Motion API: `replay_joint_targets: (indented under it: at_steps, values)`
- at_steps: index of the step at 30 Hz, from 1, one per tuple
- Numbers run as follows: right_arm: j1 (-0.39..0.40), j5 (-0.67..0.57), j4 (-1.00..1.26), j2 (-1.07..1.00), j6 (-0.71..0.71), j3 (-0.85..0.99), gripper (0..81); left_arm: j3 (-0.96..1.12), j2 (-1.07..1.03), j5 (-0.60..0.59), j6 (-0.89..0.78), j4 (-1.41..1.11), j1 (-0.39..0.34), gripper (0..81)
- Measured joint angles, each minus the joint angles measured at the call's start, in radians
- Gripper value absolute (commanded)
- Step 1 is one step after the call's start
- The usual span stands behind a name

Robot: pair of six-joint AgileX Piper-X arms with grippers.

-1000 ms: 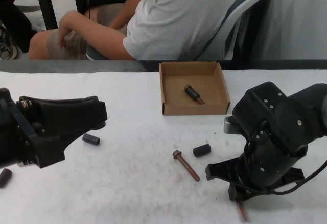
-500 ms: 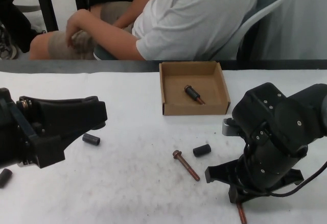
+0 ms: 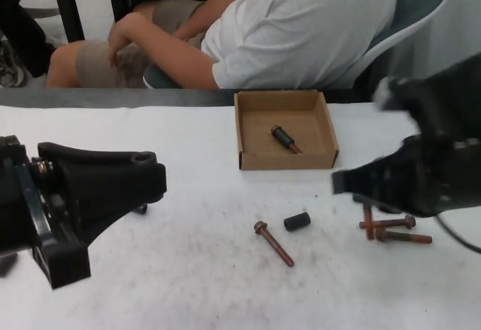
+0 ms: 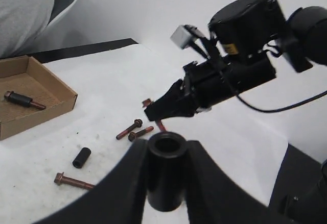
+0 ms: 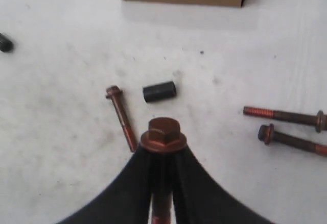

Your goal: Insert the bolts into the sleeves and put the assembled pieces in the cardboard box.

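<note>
My left gripper (image 4: 167,152) is shut on a black sleeve (image 4: 166,170), held upright with its bore showing. My right gripper (image 5: 163,150) is shut on a copper bolt (image 5: 162,134), hex head facing the camera. In the left wrist view the right arm (image 4: 230,76) hangs over the bench beyond the sleeve. On the bench lie a loose sleeve (image 3: 297,221), a bolt (image 3: 273,243) beside it, and two more bolts (image 3: 396,230) under the right arm. The cardboard box (image 3: 249,161) holds one assembled piece (image 3: 284,137).
Another sleeve (image 3: 140,210) peeks out from behind the left arm (image 3: 75,202), and the right wrist view has one at its edge (image 5: 5,43). A seated person is behind the bench's far edge. White bench surface lies between the two arms.
The right arm has lifted from the front of the bench and swung up and right with the bolt, uncovering two bolts below it. The left arm has shifted slightly toward the middle.
</note>
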State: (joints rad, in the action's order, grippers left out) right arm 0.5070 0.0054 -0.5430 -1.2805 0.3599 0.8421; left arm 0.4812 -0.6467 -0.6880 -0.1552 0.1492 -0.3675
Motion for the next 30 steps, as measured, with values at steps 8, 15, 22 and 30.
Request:
replay_joint_targets:
  at_steps: [8, 15, 22, 30]
  values:
    - [0.047, 0.002, 0.136, 0.361, 0.02, -0.146, 0.3, -0.004, -0.031, -0.009, 0.284, 0.014, -0.098, 0.8]
    - [0.158, -0.005, 0.318, 0.555, 0.057, -0.255, 0.3, -0.022, -0.125, -0.009, 0.416, 0.023, -0.188, 0.8]
    - [0.269, -0.031, 0.482, 0.578, 0.061, -0.311, 0.3, -0.025, -0.175, 0.046, 0.459, -0.001, -0.241, 0.8]
    - [0.318, -0.093, 0.69, 0.46, 0.096, -0.314, 0.3, -0.032, -0.175, 0.085, 0.459, -0.072, -0.245, 0.8]
